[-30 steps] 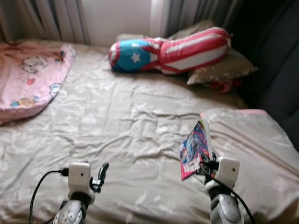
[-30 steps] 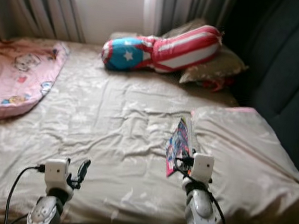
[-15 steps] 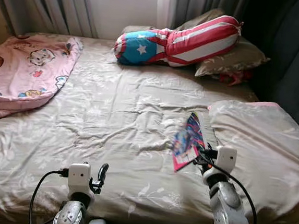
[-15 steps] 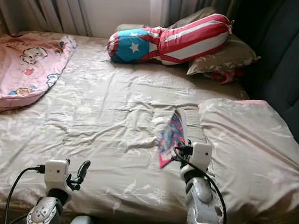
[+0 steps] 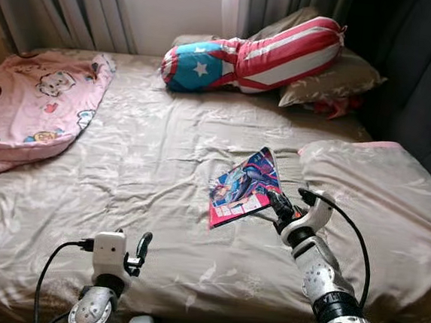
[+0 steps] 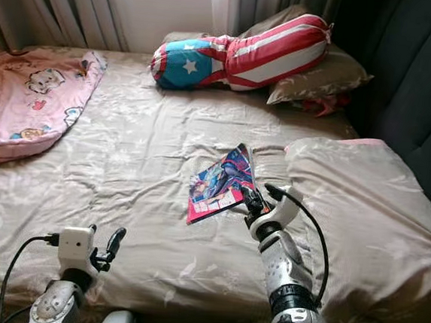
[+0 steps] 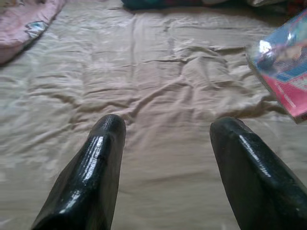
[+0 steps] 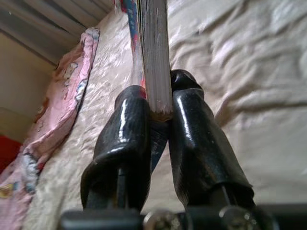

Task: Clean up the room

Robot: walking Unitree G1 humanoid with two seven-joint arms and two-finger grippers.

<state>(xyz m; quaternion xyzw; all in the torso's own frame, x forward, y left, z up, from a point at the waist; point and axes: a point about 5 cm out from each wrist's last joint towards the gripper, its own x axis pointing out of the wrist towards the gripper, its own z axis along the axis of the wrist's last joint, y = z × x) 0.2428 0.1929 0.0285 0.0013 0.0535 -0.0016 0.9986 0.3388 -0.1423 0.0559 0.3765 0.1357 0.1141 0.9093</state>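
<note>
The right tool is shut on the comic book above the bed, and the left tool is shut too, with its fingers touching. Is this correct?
Not fully. The right tool is indeed shut on the comic book above the bed, but the left tool is open: the left wrist view shows its two black fingers wide apart, with bare sheet between them.

1. The bed sheet (image 5: 146, 178) is light brown with pale leaf shapes.
2. The book (image 5: 243, 187) is pink and blue with bright pictures.
3. The long pillow (image 5: 247, 62) has red and white stripes and a blue end with a white star.
4. The blanket (image 5: 31, 108) is pink with little cartoon animals.
5. The curtains (image 5: 63, 4) are grey.
</note>
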